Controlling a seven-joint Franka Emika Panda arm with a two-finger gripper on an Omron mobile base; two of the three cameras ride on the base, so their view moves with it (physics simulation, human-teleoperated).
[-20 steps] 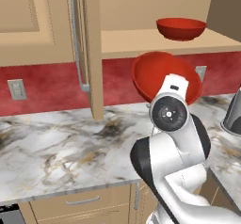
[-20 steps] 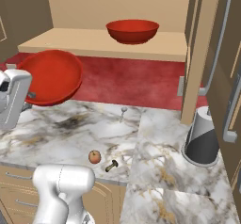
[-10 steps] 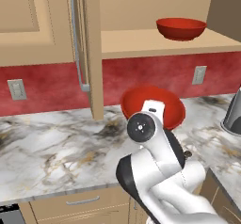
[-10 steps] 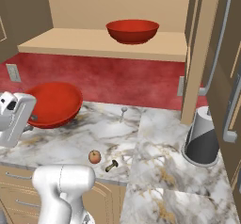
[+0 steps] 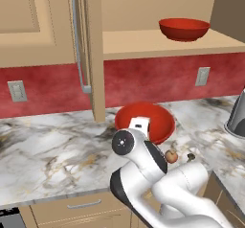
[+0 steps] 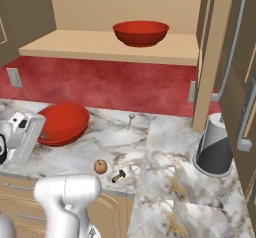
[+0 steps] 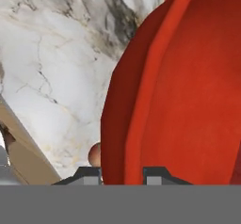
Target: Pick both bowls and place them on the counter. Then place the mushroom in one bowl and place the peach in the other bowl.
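I have the claw (image 7: pixel 121 173) clamped on the rim of one red bowl (image 6: pixel 62 123): in the hand view the two dark tips sit either side of the bowl's edge at the bottom of the frame, with red wall between them. I judge the rim grip is what lets a narrow claw carry something this wide. In the right base view the bowl sits at centre left, low over the marble desk (image 6: pixel 165 167) and tipped a little; I cannot tell whether its underside is touching the slab yet. In the left base view it sits at the centre of the frame, just behind the arm.

The second bowl (image 6: pixel 140 32) stands upright on the tan shelf (image 6: pixel 75 44) at the upper centre of the right base view, inside the open cabinet. It looks empty from here, and so does the one I am holding.

The peach (image 6: pixel 100 166) and the mushroom (image 6: pixel 119 175) lie on the desk near its front edge, at lower centre of the right base view, close together but apart, the mushroom on its side. Both are outside the bowls, just to the right of the held one, so I would set it down without sliding toward them.
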